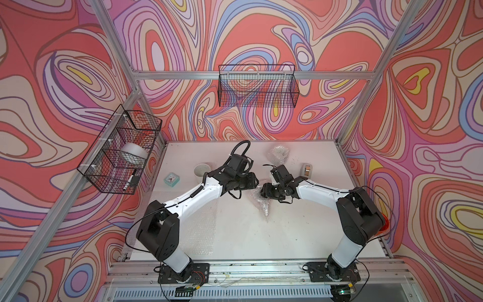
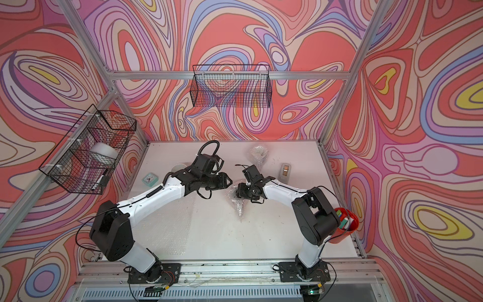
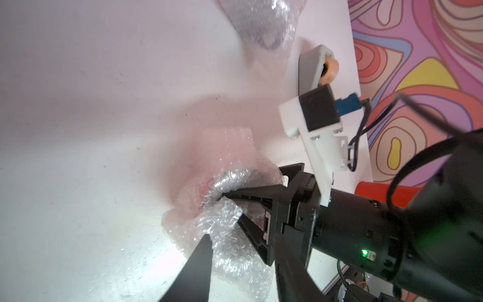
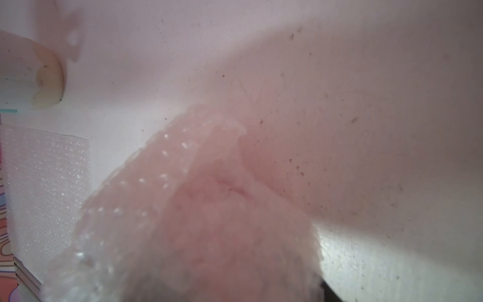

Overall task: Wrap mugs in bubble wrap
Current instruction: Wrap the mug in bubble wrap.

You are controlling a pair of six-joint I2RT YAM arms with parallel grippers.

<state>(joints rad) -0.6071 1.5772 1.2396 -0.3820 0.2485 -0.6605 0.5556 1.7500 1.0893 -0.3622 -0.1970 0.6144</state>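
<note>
A mint clock [image 1: 171, 178] and tape dispenser [image 1: 307, 170] stand well apart.

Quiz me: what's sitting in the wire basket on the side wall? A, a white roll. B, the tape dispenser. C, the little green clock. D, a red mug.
A: a white roll lies inside the wire basket on the side wall, while the tape dispenser and the clock stand on the table.
</note>
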